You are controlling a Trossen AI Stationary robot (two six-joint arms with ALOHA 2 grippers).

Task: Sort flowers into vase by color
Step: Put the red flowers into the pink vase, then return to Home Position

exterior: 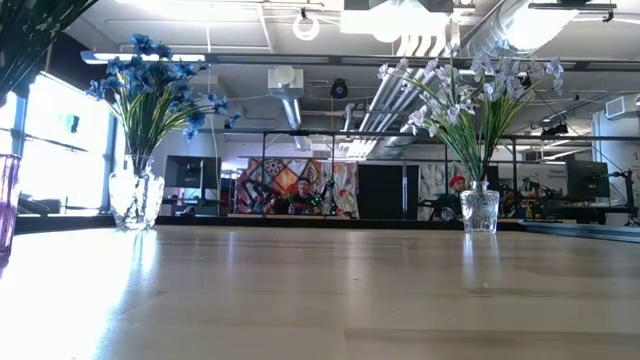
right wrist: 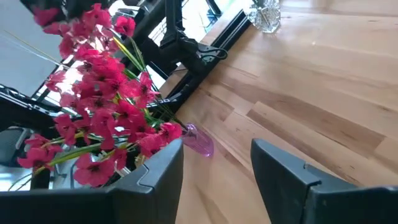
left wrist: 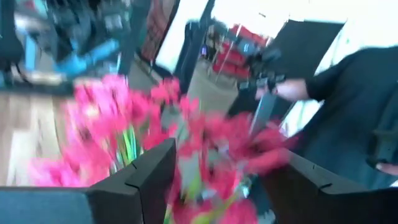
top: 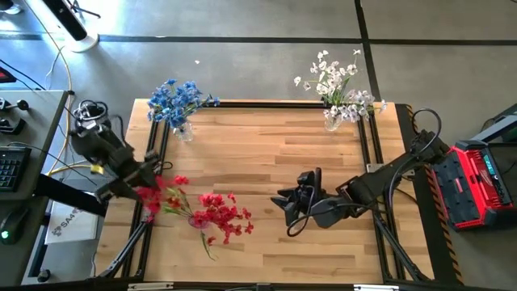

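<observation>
Red flowers (top: 216,213) bunch at about seven o'clock on the table (top: 266,153), in a small purple vase (right wrist: 198,139); light, springy sprays on thin wiry stems, blossoms easily crushed, so the bare stem looks the place to pinch; left gripper (top: 149,179) spread open among the blooms; right gripper (top: 292,204), at four o'clock, open and empty.

The red flowers (left wrist: 155,137) were smeared by blur in the left wrist view; the purple vase (exterior: 8,200) was cut off by the low view's edge; its base stood clear of the blossoms.
</observation>
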